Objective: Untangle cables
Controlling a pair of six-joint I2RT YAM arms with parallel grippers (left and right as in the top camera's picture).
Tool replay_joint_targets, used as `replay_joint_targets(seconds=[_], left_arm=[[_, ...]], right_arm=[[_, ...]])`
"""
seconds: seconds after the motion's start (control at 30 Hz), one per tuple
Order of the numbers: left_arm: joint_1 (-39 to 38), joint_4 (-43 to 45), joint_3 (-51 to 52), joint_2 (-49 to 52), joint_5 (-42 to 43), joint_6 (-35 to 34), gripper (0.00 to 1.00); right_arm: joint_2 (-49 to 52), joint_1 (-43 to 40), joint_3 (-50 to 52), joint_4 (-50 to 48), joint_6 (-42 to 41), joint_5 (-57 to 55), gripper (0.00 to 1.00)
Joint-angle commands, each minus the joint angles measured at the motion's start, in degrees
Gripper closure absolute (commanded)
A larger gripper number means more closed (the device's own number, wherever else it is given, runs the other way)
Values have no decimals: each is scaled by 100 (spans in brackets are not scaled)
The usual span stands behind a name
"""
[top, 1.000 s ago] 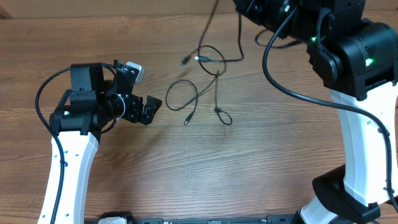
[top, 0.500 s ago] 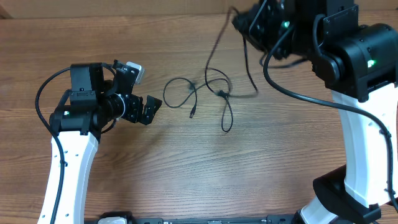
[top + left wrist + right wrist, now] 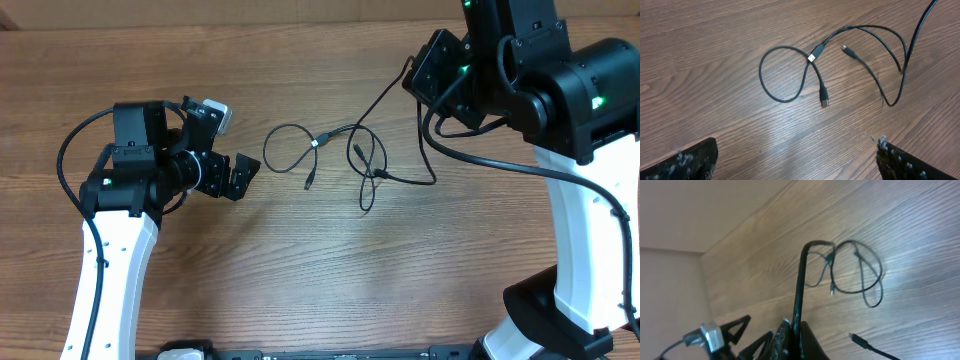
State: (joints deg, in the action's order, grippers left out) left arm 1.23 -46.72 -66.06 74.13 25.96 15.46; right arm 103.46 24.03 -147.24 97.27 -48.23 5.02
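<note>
Right claw (image 3: 792,330) seems clamped on 1 thin black looped cable (image 3: 800,280); left claw (image 3: 243,177) gapes apart above the brown wooden surface (image 3: 300,290).

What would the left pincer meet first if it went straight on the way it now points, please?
Probably the cables: their round loop lies nearest ahead of the open left pincer. Height above the table is unclear, so it might pass over them or touch wood first.

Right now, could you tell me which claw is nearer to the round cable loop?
Left. The open left claw hangs above and to the left of the loop, not touching; the right claw is farther off on the opposite side, shut on a cable.
</note>
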Motion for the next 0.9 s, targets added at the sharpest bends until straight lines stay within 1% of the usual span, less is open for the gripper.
replay_joint_targets(seconds=[0.0, 0.2, 0.3, 0.4, 0.5, 0.57, 0.6, 0.73, 0.77, 0.87], left_arm=[[9, 20, -122, -111, 85, 127, 0], [9, 20, -122, -111, 85, 127, 1], [9, 20, -122, -111, 85, 127, 1], [9, 22, -122, -111, 85, 127, 1], [9, 20, -122, -111, 83, 127, 0], [9, 20, -122, -111, 85, 127, 0], [9, 20, -122, -111, 85, 127, 0], [9, 20, -122, -111, 83, 127, 0], [9, 20, -122, -111, 83, 127, 1], [9, 20, -122, -111, 83, 127, 0]], right_arm=[[-155, 15, -46, -24, 46, 525, 96], [-155, 87, -46, -216, 46, 1237, 96], [-155, 195, -46, -634, 48, 1563, 96], [-155, 315, -46, -1163, 96, 1491, 96], [-155, 365, -46, -1537, 413, 911, 96], [-153, 365, -46, -1576, 527, 22, 96], [-138, 365, -44, -1528, 525, -654, 96], [-92, 354, 105, -1340, 525, -2170, 96], [-90, 343, 162, -1261, 525, -2306, 90], [-79, 284, 321, -975, 525, -2345, 66]])
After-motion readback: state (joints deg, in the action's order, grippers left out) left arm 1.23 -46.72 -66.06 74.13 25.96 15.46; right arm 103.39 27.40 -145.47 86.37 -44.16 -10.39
